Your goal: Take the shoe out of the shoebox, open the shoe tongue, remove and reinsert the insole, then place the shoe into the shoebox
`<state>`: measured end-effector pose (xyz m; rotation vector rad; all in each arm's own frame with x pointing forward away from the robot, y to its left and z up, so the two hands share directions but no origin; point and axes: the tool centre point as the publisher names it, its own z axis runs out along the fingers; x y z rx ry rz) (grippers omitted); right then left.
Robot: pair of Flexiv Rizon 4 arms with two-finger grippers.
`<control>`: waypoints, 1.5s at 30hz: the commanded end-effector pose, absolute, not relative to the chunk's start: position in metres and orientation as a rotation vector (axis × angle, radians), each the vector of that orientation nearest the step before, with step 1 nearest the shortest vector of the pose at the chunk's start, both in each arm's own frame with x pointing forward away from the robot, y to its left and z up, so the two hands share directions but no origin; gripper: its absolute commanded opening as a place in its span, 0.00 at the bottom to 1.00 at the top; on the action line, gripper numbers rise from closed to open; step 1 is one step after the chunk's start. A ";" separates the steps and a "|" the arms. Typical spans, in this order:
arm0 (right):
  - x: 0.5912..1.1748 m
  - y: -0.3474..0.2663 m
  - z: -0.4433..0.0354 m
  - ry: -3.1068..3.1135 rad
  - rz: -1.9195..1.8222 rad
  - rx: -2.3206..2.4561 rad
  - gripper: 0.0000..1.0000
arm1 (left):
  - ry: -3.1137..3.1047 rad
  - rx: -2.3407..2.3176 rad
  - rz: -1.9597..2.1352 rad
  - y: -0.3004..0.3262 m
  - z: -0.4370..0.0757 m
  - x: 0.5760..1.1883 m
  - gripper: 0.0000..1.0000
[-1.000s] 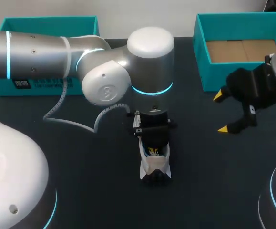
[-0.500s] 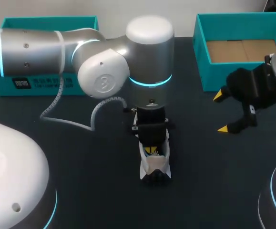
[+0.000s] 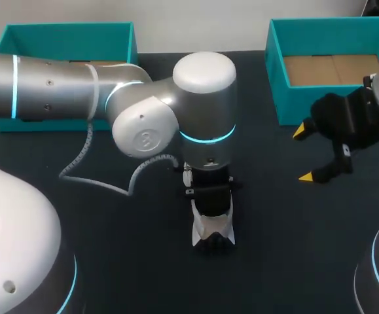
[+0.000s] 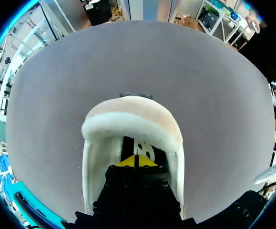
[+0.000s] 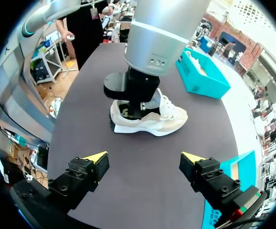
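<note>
Dark matte tabletop [image 3: 287, 248], one flat surface. Mid-table: white & cream low-top sneaker [image 3: 210, 229], upright on its sole, heel twd near edge, toe twd far edge. Far L corner: open teal rectangular box [image 3: 65, 36], flat on the top, long side facing fwd. Far R corner: second open teal rectangular box [image 3: 277, 78], also flat on the top, w/ brown cardboard floor [image 3: 333, 69] showing inside. Boxes well apart from each other & from sneaker. Sneaker sits roughly btwn them, nearer the front.
</note>
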<state>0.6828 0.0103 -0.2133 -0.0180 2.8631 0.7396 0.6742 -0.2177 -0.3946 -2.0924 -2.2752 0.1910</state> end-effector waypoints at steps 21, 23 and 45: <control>0.683 0.011 -0.214 2.864 0.737 -0.018 1.00 | -2.123 -2.175 -0.039 -0.202 -0.381 0.675 0.00; 0.683 0.011 -0.214 2.864 0.737 -0.018 1.00 | -2.110 -2.178 -0.051 -0.202 -0.386 0.675 0.00; 0.683 0.011 -0.214 2.864 0.737 -0.018 1.00 | -2.223 -2.167 0.047 -0.216 -0.426 0.674 0.00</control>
